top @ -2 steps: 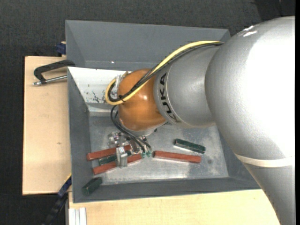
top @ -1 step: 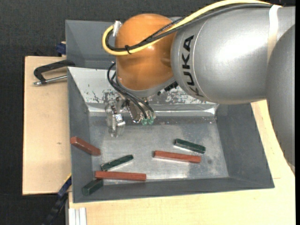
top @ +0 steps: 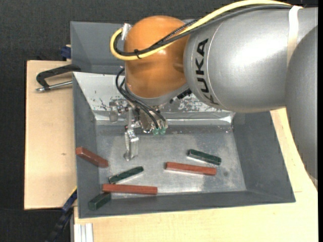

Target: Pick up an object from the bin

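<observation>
We are looking at the gripper (top: 131,153) hanging over the floor of the bin (top: 260,153), left of centre. A dark green stick (top: 125,175) is lying just in front of it, a long red-brown stick (top: 129,189) beyond that, and a short red-brown stick (top: 92,157) to the left. Towards the right, a red-brown bar (top: 190,169) and a green bar (top: 204,157) are lying near each other.

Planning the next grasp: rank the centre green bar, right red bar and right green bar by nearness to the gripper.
1. Centre green bar, just below the gripper.
2. Right red bar, lower right.
3. Right green bar, far right.
</observation>
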Controlling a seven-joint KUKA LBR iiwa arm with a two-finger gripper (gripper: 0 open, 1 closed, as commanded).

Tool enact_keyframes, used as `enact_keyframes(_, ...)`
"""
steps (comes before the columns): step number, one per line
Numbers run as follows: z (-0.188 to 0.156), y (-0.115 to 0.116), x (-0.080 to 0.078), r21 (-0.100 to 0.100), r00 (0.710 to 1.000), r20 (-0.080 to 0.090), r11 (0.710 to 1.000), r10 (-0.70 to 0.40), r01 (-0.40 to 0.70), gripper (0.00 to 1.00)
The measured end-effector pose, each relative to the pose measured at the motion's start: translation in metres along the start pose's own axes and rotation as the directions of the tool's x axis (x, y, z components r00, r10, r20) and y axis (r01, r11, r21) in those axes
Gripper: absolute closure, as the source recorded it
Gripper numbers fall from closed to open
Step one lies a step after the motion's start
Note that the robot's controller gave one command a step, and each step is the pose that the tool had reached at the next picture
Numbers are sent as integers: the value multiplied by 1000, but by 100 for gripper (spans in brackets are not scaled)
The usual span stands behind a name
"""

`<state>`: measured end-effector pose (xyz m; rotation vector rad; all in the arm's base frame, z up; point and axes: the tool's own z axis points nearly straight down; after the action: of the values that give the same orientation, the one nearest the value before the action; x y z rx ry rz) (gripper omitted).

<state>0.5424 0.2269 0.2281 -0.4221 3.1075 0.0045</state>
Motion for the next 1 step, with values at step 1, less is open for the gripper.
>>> enact_keyframes(1, 0, 0, 0, 0, 1000, 0, 1000, 0, 0, 0)
